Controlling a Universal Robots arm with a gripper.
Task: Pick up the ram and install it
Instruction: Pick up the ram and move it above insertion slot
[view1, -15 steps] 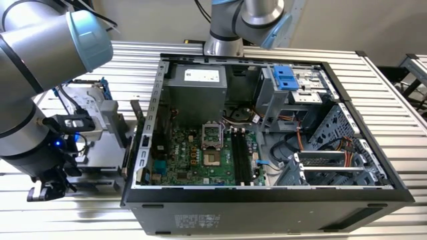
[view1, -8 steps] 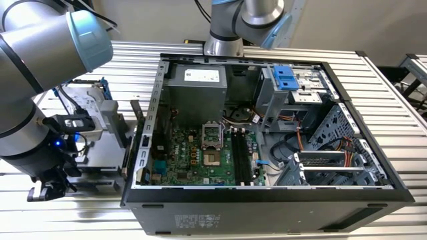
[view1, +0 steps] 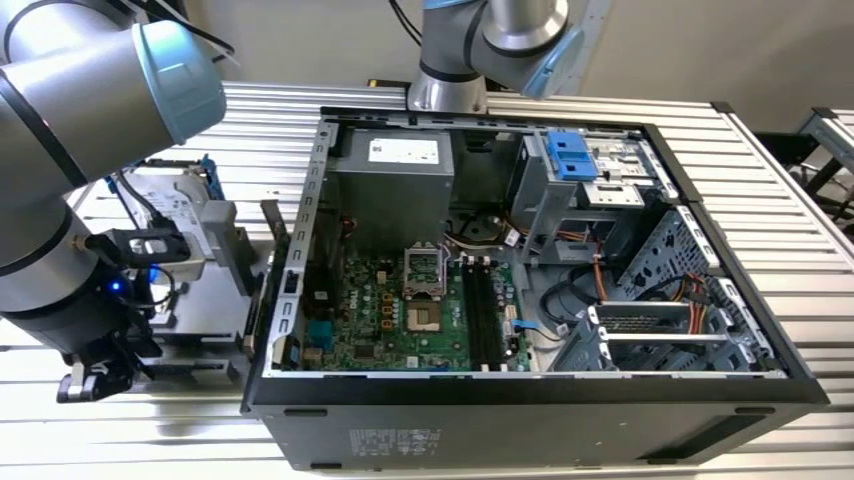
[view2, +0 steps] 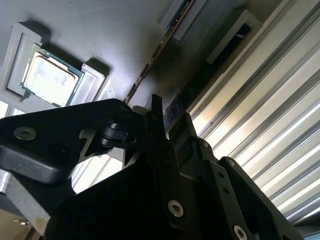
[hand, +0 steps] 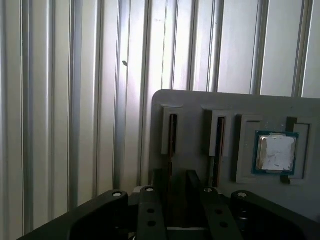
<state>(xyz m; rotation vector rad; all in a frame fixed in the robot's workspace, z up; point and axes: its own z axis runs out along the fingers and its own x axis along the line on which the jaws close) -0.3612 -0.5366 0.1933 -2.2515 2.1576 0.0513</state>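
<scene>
A: What is all that stripy silver stuff?
B: That is the counter (view1: 787, 140). It is made of long metal ribs, and everything sits on it.
A: Where is the ram?
B: The ram (hand: 172, 134) stands on its thin edge in a slot of the grey tray (hand: 200, 100). It is not in the computer yet.
A: What is next to it?
B: A second stick (hand: 218, 142) stands in the next slot, just beside it. Past that, the square shiny chip (hand: 276, 152) lies in its own pocket.
A: And the gripper?
B: The gripper (hand: 176, 177) is low over the tray, and the ram runs right into the middle of it. I cannot tell if it is squeezing the ram or just sitting around it.
A: So what part of the job is this?
B: I think it is the picking-up part. The ram is in its slot, not lifted.
A: Is lifting it tricky?
B: I think so. It needs a firm hold on the thin stick. It also needs a straight pull out of the slot, so nothing bumps the second stick.
A: Where does it go?
B: Into the long black slots (view1: 487, 310) inside the open computer case (view1: 534, 392). That is well apart from the tray, on the exterior view's right.
</scene>
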